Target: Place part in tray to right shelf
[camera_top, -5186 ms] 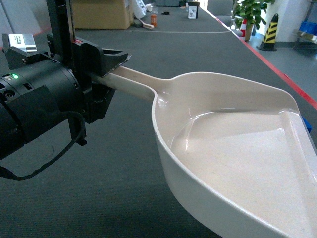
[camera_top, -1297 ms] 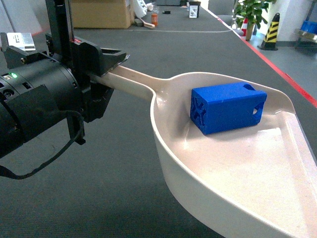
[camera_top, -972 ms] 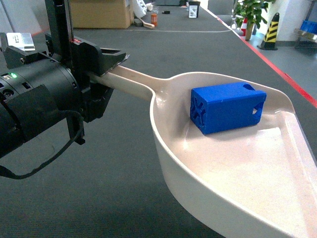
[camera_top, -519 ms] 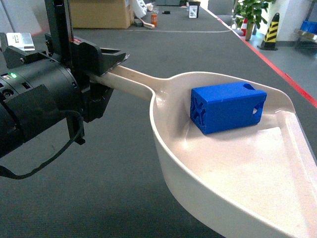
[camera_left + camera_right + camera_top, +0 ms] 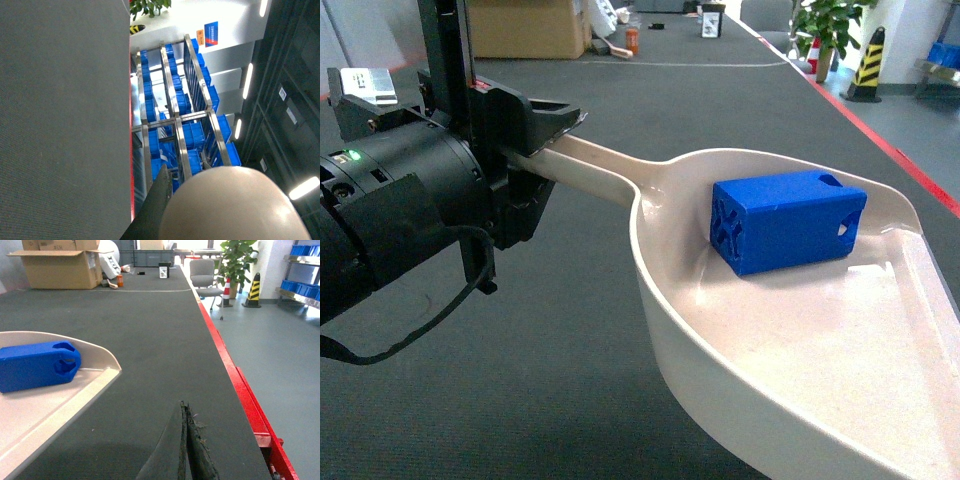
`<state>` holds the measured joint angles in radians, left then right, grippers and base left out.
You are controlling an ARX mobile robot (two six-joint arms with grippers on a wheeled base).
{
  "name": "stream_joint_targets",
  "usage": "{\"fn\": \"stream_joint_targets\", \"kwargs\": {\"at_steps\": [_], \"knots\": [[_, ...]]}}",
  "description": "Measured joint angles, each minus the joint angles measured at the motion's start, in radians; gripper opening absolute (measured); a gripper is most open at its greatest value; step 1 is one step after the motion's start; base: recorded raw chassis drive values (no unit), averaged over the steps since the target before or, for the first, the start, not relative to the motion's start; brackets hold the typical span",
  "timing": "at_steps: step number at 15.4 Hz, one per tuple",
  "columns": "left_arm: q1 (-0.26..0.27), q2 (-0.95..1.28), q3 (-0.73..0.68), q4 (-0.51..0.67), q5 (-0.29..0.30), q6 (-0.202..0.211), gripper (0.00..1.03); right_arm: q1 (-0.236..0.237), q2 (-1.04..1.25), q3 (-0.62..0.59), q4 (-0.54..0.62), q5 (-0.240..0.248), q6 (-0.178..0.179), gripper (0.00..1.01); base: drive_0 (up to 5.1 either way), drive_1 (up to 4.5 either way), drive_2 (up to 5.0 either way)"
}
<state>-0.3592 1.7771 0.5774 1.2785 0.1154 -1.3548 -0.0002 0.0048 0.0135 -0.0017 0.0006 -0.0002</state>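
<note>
You are looking across a dark grey bench (image 5: 570, 340) with a red edge. The shelf (image 5: 175, 120), steel with blue crates (image 5: 192, 135), shows in all your views. Your left end effector (image 5: 535, 135) is pinching the handle of the tray (image 5: 680, 360), held out over the bench. The part (image 5: 788, 220) lies on its side inside the tray, against the back wall. Your right end effector (image 5: 186, 450) has its 2 fingers pressed together, holding nothing.
</note>
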Motion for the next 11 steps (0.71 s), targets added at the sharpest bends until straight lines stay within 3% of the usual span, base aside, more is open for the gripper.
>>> {"fn": "stream_joint_targets", "kwargs": {"at_steps": [11], "knots": [[0.0,0.0,0.0,0.001,0.0,0.0,0.13,0.0,0.0,0.0,-0.002,0.0,0.0,0.02,0.0,0.0,0.0]]}}
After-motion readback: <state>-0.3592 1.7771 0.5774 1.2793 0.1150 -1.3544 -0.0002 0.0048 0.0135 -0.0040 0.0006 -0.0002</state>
